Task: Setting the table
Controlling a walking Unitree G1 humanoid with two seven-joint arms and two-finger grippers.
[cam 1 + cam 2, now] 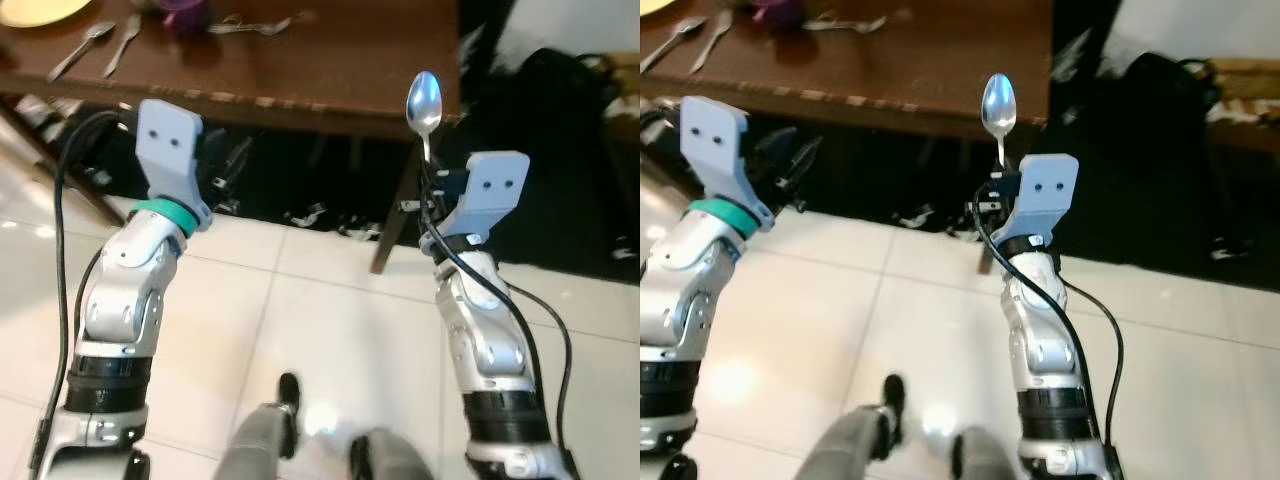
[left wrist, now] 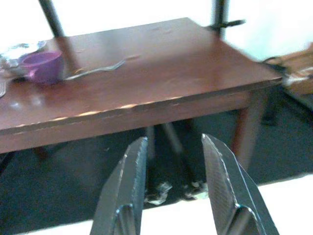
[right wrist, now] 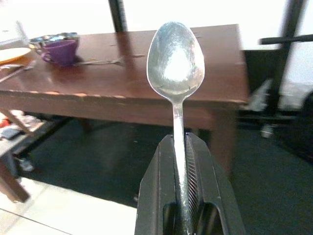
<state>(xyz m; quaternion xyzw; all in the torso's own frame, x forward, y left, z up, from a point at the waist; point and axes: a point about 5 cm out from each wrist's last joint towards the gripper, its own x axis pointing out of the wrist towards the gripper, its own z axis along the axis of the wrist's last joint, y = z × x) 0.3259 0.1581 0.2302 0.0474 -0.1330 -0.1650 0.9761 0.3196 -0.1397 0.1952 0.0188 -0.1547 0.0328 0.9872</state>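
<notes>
Right gripper (image 3: pixel 183 196) is clamped on the handle of a spoon (image 1: pixel 424 100), bowl end pointing up, seen mid-right of the left eye view, just short of the bench (image 1: pixel 330 70) edge. The spoon isn't over the benchtop yet; it sits in front of the near right corner, above the bench leg (image 1: pixel 395 215).

Left gripper (image 2: pixel 171 191) is empty w/ fingers spread apart, aimed at the bench's front edge, held low on the left side.

On the bench, upper left of frame: a yellow plate (image 1: pixel 40 10), two pieces of cutlery (image 1: pixel 100 45) beside it, a purple cup (image 2: pixel 43 65) w/ a metal bowl (image 3: pixel 54 38) behind it, and a fork (image 2: pixel 98 69) lying right of the cup.

Step in hand, as I read it: carrying the spoon in, approach stage, placing not begun. Next move prob. calls for closing in on the bench, lifting the right arm over the edge, tipping the spoon flat and setting it near the plate w/ the other cutlery. That setting is well apart from the spoon now, so a reach toward the upper left is needed.
</notes>
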